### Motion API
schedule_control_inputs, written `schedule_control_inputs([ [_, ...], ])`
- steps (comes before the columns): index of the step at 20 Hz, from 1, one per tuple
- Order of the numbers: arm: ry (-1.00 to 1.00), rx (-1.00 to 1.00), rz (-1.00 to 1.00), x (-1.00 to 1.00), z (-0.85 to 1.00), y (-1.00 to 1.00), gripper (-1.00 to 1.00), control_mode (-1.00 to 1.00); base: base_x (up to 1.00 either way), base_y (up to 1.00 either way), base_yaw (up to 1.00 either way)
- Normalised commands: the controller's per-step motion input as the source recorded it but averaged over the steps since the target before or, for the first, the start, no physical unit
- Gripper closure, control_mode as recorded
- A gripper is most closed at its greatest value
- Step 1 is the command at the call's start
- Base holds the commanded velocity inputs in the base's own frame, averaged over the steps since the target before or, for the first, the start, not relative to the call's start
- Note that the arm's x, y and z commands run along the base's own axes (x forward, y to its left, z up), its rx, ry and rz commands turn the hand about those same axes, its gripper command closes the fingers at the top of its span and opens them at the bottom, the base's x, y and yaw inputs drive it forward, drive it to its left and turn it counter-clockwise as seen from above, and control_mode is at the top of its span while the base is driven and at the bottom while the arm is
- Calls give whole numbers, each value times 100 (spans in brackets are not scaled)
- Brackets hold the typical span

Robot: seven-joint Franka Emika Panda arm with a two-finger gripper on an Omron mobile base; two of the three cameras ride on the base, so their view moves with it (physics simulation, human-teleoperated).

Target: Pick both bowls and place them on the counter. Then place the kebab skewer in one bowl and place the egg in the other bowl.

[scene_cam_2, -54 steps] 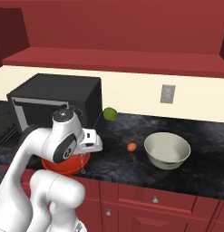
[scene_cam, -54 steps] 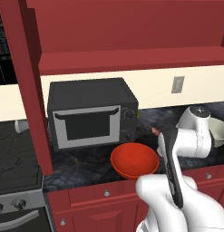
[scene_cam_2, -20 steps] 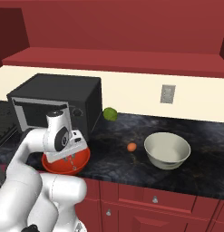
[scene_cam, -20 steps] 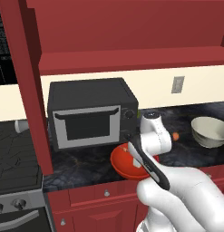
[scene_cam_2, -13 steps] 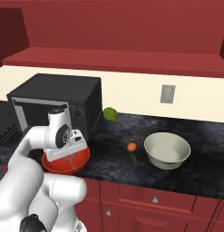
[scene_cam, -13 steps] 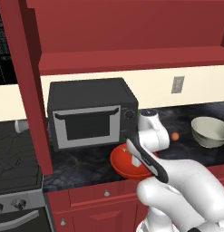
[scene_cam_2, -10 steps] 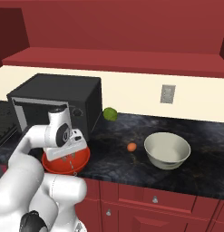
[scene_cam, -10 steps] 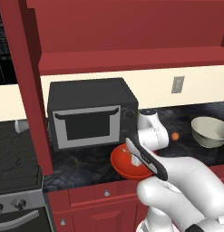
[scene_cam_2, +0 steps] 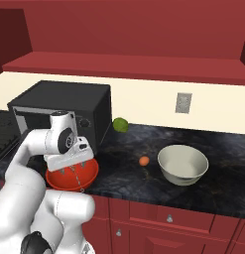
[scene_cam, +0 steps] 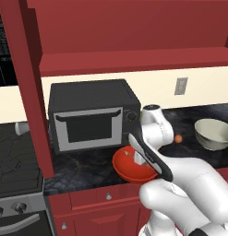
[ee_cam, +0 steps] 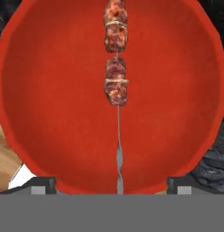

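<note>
We hold our two-finger gripper (scene_cam_2: 74, 173) directly above the wide glossy red bowl (ee_cam: 59, 113), which sits on the dark marbled stone counter (scene_cam_2: 129, 168) just in front of the black microwave (scene_cam: 90, 113). Its fingers are open above the thin metal kebab skewer with brown meat pieces (ee_cam: 116, 68), clear of the bare stick end. We judge the skewer stiff, light and slippery, best held on the metal. The hand view shows the meat lying in the bowl; the right base view adds the small orange egg (scene_cam_2: 144, 160) lying near the pale cream-grey bowl (scene_cam_2: 183, 164).
</note>
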Motion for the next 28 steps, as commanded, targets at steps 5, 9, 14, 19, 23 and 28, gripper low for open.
schedule_control_inputs([
  [5,-3,0,-14,-27,48,-38,-100,-100,0,0,0],
  [9,-8,1,-23,-40,39,-53,-100,-100,0,0,0],
  [14,-15,9,-28,-49,10,-56,-100,-100,0,0,0],
  [19,-19,15,-28,-13,5,-47,-100,-100,0,0,0],
  [23,-13,14,-40,14,4,-24,-100,-100,0,0,0],
  [28,-5,13,-40,31,29,-13,-100,-100,0,0,0],
])
